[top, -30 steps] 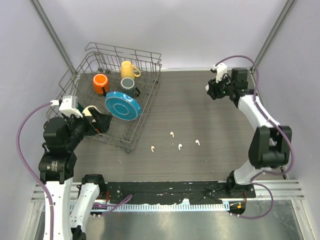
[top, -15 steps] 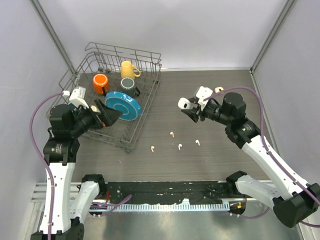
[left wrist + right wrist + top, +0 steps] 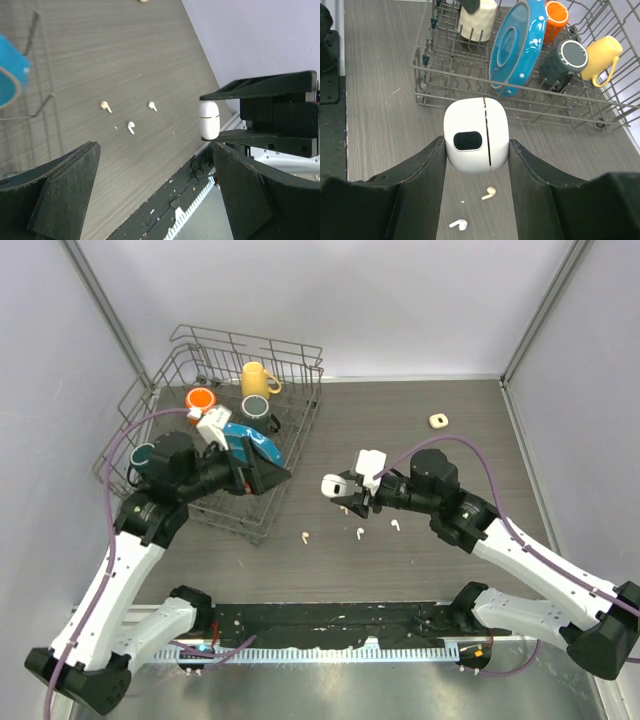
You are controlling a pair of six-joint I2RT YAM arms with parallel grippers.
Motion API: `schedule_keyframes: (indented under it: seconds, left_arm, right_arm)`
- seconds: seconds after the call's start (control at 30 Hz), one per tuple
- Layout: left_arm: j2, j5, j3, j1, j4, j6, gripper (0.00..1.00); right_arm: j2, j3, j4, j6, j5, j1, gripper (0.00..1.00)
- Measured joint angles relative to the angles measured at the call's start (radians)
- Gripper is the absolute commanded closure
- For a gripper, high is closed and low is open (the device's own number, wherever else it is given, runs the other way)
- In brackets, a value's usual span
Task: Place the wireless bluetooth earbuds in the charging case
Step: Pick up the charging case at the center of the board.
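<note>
While the right end effector (image 3: 340,490) hangs over the tabletop (image 3: 420,440) in the overhead view, its fingers are partly closed on the white charging case (image 3: 333,486), which is held clear of the wood. Four earbuds (image 3: 360,532) lie loose just beneath and beside it, on the side toward the arm bases. A small cream object (image 3: 437,421) sits well apart behind it. The left end effector (image 3: 265,470) is spread wide with nothing in it, at the corner of the wire dish rack (image 3: 250,345) and beside the blue plate (image 3: 240,435).

From the left wrist, the left end effector (image 3: 155,192) shows both fingers (image 3: 65,195) far apart and empty. Beyond them lie three earbuds (image 3: 130,127) on the tabletop (image 3: 125,50), and off to one side the right end effector (image 3: 212,116) clamps the charging case (image 3: 209,120).

From the right wrist, the right end effector (image 3: 476,147) presses both fingers against the charging case (image 3: 476,132), a thin seam running down its middle. Two earbuds (image 3: 490,192) lie directly beneath. Ahead stands the dish rack (image 3: 520,105) with the blue plate (image 3: 515,47) and mugs.
</note>
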Motion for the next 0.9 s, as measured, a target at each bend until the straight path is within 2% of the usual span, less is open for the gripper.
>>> schedule_keyframes:
  seconds: [0.17, 0.33, 0.6, 0.9]
  left_arm:
    - [0.069, -0.038, 0.003, -0.133, 0.027, -0.008, 0.00]
    - [0.080, -0.048, 0.002, -0.203, 0.081, -0.020, 0.02]
    - [0.123, -0.075, 0.002, -0.283, 0.147, -0.046, 0.08]
    - [0.183, -0.116, 0.000, -0.319, 0.171, -0.069, 0.18]
  right_arm:
    - [0.018, 0.000, 0.014, 0.016, 0.027, 0.045, 0.99]
    - [0.019, -0.006, 0.048, 0.042, 0.039, 0.065, 0.99]
    - [0.019, -0.028, 0.082, 0.064, 0.049, 0.081, 0.99]
    - [0.019, -0.043, 0.097, 0.066, 0.053, 0.085, 0.99]
